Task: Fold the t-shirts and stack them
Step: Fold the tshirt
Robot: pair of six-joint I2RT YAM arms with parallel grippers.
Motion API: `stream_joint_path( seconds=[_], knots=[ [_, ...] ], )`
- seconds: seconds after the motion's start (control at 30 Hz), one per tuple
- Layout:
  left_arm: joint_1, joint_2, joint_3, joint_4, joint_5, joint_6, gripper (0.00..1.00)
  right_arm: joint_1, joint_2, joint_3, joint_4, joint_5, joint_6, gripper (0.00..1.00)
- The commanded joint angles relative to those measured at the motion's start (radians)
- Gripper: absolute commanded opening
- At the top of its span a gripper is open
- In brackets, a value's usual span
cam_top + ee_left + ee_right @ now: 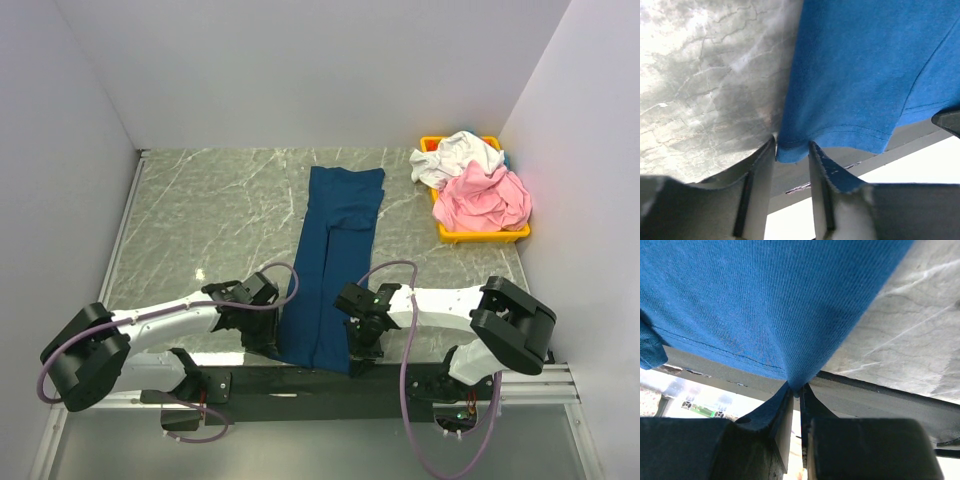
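- Where the right claw (796, 388) meets cloth, its two fingers are pressed almost together on a near hem corner of the navy t-shirt (335, 250). The fabric tents up from the pinch.
- At the other hem corner, the left claw (792, 149) stands partly open with a finger on each side of the cloth. I cannot tell whether it has any hold on it.
- Outward from both, the navy t-shirt lies as a long narrow strip down the middle of the table (200, 210). Its sides look folded inward and its near end reaches the front edge.
- Well apart, at the far right, the pink t-shirt (487, 200) and the white t-shirt (455, 155) sit crumpled in the yellow bin (487, 237).
- By my judgement, one shirt is partway folded, with the lengthwise folds likely made and the crosswise fold to come. The other two look unfolded, and nothing is stacked.
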Motion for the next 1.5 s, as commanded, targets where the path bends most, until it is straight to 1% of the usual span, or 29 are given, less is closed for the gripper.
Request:
stream_joint_path(
  seconds=[0.0,0.03,0.1,0.13,0.2,0.23,0.3,0.33,0.37,0.4,0.63,0.9,1.0,1.2,1.27,1.47],
  knots=[
    [-0.009,0.0,-0.011,-0.007,-0.016,-0.01,0.37,0.012,-0.004,-0.01,-0.016,0.028,0.0,0.15],
    [-0.01,0.009,-0.013,0.001,-0.013,-0.01,0.35,0.012,-0.002,-0.006,-0.016,0.028,0.0,0.15],
    [-0.012,0.017,-0.014,0.015,-0.007,-0.006,0.34,0.012,-0.002,-0.004,-0.018,0.03,-0.003,0.14],
    [-0.013,0.026,-0.014,0.024,-0.003,-0.003,0.32,0.012,0.001,0.001,-0.019,0.03,-0.008,0.14],
    [-0.013,0.037,-0.013,0.03,-0.003,0.002,0.28,0.012,0.004,0.005,-0.027,0.033,-0.011,0.11],
    [-0.013,0.047,-0.013,0.036,0.002,0.003,0.23,0.012,0.005,0.013,-0.033,0.036,-0.015,0.06],
    [-0.013,0.056,-0.007,0.039,0.003,0.011,0.17,0.012,0.005,0.024,-0.044,0.047,-0.024,0.01],
    [-0.013,0.063,-0.002,0.041,0.002,0.014,0.07,0.012,0.005,0.037,-0.052,0.053,-0.027,0.0],
    [-0.013,0.063,0.009,0.033,-0.006,0.019,0.03,0.012,0.004,0.045,-0.068,0.068,-0.032,0.0],
    [-0.013,0.063,0.016,0.027,-0.013,0.022,0.0,0.012,0.004,0.056,-0.079,0.076,-0.037,0.0],
    [-0.013,0.038,0.144,-0.068,-0.118,0.052,0.0,-0.01,-0.016,0.191,-0.252,0.189,-0.081,0.0],
    [0.006,0.144,0.306,-0.088,-0.177,0.138,0.0,-0.103,-0.004,0.289,-0.332,0.27,-0.161,0.0],
    [0.046,0.158,0.352,-0.077,-0.185,0.161,0.0,-0.154,0.008,0.329,-0.346,0.306,-0.192,0.0],
    [0.148,0.219,0.43,-0.011,-0.141,0.209,0.0,-0.263,0.051,0.427,-0.378,0.387,-0.265,0.0],
    [0.175,0.259,0.478,0.009,-0.135,0.229,0.0,-0.307,0.067,0.468,-0.377,0.401,-0.281,0.0],
    [0.253,0.398,0.621,0.053,-0.093,0.289,0.0,-0.376,0.168,0.599,-0.36,0.438,-0.346,0.0]
  ],
)
